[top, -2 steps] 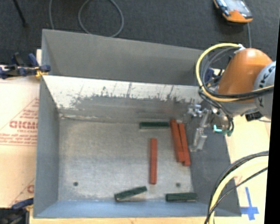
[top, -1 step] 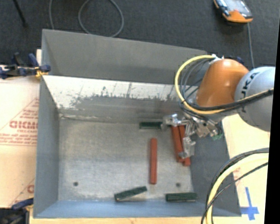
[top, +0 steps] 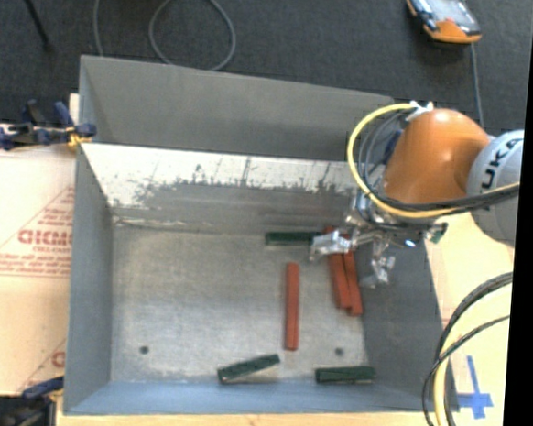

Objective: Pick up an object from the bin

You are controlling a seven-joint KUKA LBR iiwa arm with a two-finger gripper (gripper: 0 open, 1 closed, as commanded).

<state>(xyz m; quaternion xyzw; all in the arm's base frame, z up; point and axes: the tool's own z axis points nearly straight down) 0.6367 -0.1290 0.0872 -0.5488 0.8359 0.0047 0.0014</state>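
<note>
The gripper (top: 353, 257), fingers spread, straddles the upper end of a short orange-red rectangular bar (top: 349, 292) lying near the right wall of the grey metal bin (top: 92, 267), beside a longer red stick (top: 291, 307)

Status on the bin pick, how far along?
Done: the gripper is down inside the bin, at the far end of the paired red sticks on the right. In hand: the approach only; that pair lies flat on the floor, nothing lifted. Left: grasp and lift out. The lone red stick and the dark green sticks lie apart from it.
</note>
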